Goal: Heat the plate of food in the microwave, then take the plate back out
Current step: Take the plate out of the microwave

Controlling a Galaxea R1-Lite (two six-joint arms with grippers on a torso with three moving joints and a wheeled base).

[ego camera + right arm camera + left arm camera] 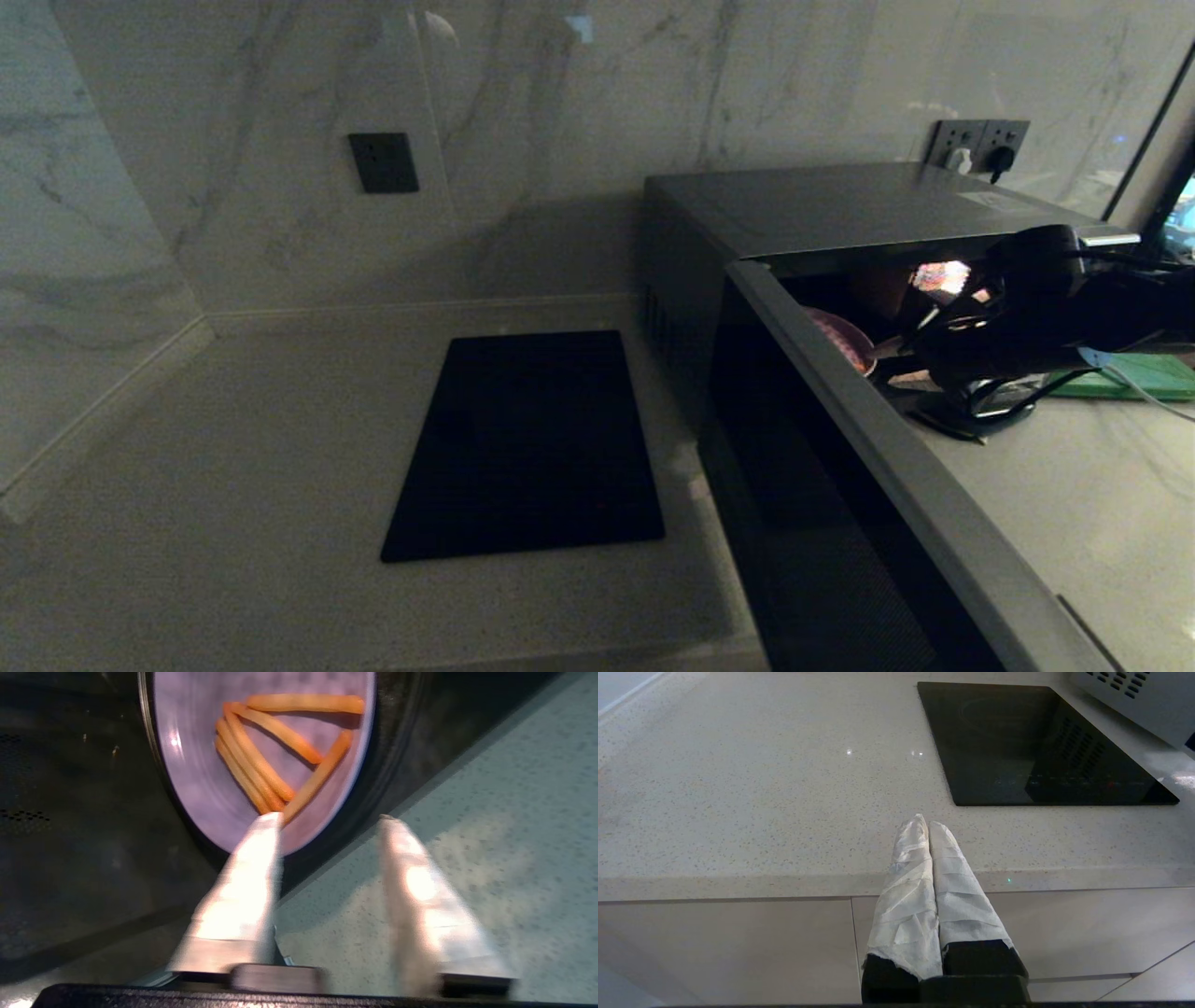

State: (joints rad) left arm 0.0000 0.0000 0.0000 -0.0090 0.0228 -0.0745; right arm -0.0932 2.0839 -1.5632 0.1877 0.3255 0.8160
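Right gripper (327,821) is at the microwave (840,215) mouth with its fingers spread, nothing between them. The plate of food (224,788) sits just ahead inside the cavity, its near rim right at one fingertip (door's swung wide open). I can't tell if it's going in or coming out. Next it either backs off or pinches that rim. Left gripper (927,823) is parked, pressed closed, near the cooktop (1031,742).

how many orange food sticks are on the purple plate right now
6 visible on the plate of food: one along the far rim, one diagonal just below it, three lying side by side, one slanted opposite them. The right gripper's fingertip may hide more.
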